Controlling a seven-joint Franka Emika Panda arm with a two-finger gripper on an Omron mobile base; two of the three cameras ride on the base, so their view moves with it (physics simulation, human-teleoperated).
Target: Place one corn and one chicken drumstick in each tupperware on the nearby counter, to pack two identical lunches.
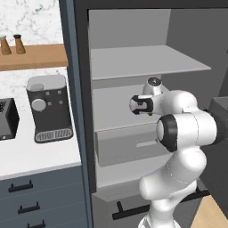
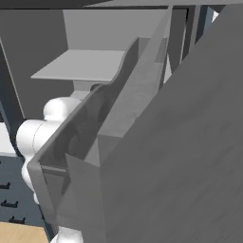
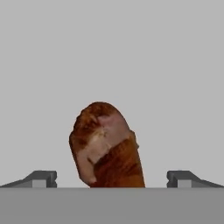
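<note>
We count one chicken drumstick (image 3: 107, 146) in the hand view, glossy orange-brown with a paler patch on its rounded end. It rises from the bottom of that view against a plain grey surface, its rounded end toward the top, its lower part cut off by the edge. It sits between our two dark fingertips (image 3: 41, 178), one at each side, both well clear of it. Our jaws stand wide open and hold nothing; the drumstick lies in the gap but touches neither tip.

In the left base view our white arm (image 1: 180, 147) reaches from the lower right into an open grey cabinet, the hand (image 1: 143, 103) pointing in at the level between two shelves. We count two flat grey shelves (image 1: 147, 60) there, and below them one grey pull-out drawer (image 1: 129, 147) with a handle slot. From this side we cannot see the drumstick.

To the left stands the white desk (image 1: 31, 156), over dark blue-grey drawers; we count three black handles (image 1: 20, 186). On it we see one dark coffee machine (image 1: 48, 109) and, at the frame's left edge, part of one black appliance (image 1: 6, 119). Two small brown shakers (image 1: 12, 44) stand on one wooden shelf (image 1: 33, 57) above.

In the right base view a grey door panel (image 2: 156, 156) stands close before the camera, with part of the arm (image 2: 40, 130) at its left.
</note>
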